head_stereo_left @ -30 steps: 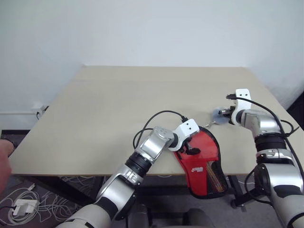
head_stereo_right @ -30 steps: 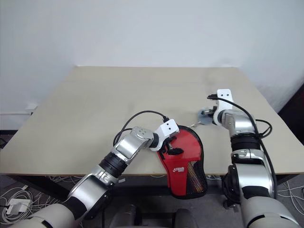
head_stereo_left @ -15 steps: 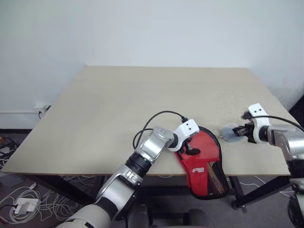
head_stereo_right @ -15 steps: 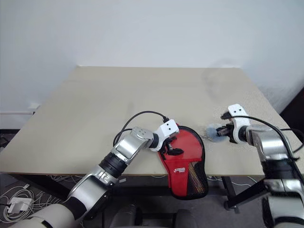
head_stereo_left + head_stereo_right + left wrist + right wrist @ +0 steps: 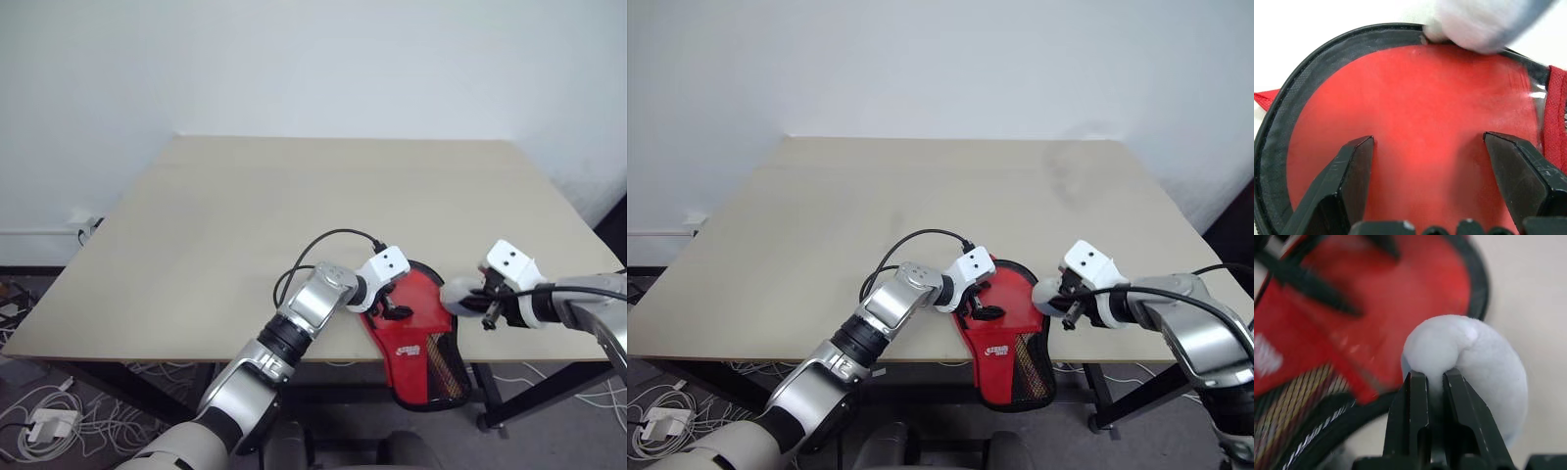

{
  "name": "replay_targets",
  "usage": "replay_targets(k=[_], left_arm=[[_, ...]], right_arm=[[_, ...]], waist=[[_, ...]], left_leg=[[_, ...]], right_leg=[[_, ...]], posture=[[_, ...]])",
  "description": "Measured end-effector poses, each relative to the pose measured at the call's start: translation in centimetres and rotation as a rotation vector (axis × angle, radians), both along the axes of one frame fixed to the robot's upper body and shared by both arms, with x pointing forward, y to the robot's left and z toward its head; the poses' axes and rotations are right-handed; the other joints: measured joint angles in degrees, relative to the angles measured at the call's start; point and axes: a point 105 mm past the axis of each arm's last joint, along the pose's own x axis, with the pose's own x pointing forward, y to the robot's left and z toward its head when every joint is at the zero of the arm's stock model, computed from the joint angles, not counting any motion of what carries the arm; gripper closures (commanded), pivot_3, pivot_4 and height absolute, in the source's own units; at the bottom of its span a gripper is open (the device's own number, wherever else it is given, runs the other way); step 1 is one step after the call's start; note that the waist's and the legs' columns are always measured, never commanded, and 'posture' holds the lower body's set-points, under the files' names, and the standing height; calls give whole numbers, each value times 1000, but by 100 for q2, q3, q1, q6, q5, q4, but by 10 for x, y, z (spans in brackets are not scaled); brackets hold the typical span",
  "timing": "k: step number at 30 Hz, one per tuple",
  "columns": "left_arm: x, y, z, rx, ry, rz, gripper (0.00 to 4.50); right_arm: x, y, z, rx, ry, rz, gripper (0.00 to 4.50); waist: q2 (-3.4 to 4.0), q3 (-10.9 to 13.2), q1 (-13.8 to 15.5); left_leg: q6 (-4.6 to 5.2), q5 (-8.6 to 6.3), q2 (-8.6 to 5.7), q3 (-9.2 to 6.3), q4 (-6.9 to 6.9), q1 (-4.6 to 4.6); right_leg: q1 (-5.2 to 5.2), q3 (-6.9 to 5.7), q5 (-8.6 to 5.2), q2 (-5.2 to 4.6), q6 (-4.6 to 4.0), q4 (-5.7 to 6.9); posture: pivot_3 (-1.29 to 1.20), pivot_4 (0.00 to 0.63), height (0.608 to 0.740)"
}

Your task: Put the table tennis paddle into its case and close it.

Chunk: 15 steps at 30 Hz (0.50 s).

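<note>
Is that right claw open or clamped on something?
Clamped. The right gripper has its two black fingers pinched together on a pale grey-blue wad.

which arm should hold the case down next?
Probably left. Its end effector is open, fingers spread over the red case at the table edge. The right end effector is shut on a pale wad beside the case.
</note>
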Motion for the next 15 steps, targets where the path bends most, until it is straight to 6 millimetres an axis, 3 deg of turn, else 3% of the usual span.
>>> replay_targets(k=[9, 15], left_arm=[[-1, -1, 0, -1, -2, -5, 709], [-3, -4, 0, -4, -1, -16, 709]], right_arm=[[-4, -40, 17, -22, -4, -114, 4471], [-29, -42, 14, 54, 78, -77, 4471]], waist=[[-9, 5, 8], [-24, 16, 76]], left_leg=[[0, 0, -1, -1, 0, -1], [3, -2, -6, -4, 2, -2]], right_leg=[[1, 0, 0, -1, 0, -2], [3, 0, -1, -2, 2, -7]], posture=[[0, 0, 740], [0, 0, 740]])
